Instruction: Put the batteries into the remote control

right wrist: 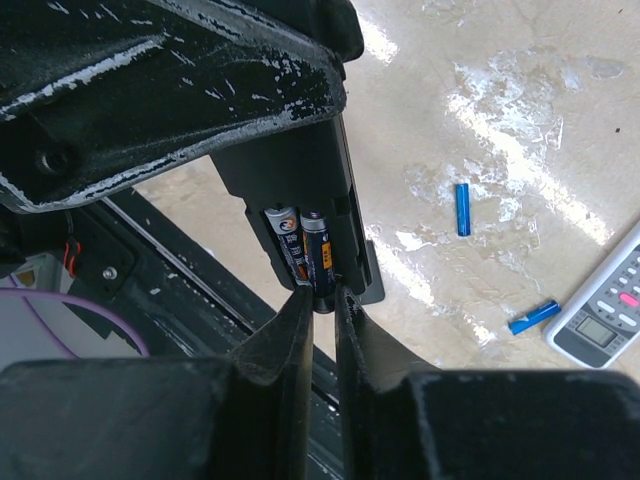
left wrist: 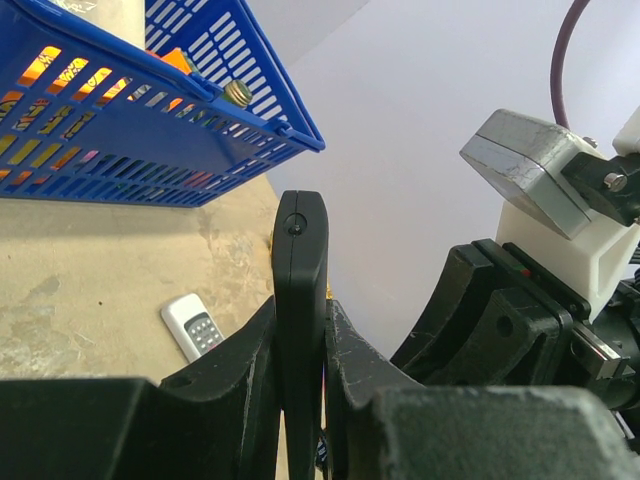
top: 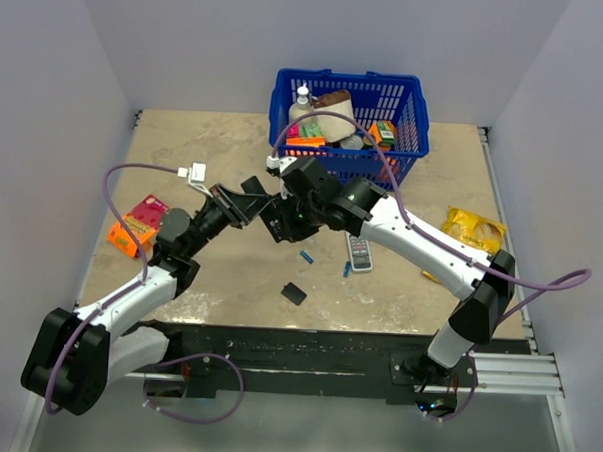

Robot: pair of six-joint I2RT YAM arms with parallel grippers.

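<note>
My left claw (left wrist: 300,318) is clamped on the black remote control (left wrist: 300,250), held off the table (right wrist: 520,120) with its long axis pointing toward my right claw (right wrist: 320,300), whose nearly-closed tips sit at the two seated batteries (right wrist: 302,245), and I honestly can't tell if they're pinching one.

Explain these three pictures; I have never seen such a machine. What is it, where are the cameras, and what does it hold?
These are two robot arms bolted to a beige table, each ending in a two-finger gripper. The wide picture looks down from above; the other two come from wrist cameras. The left gripper is shut on the long black bar-shaped remote control. The right gripper sits at its open compartment, where two dark cells lie; whether it pinches one I cannot tell. On the table lie two slim blue batteries, a white-grey button remote, a black cover and a blue plastic basket.
</note>
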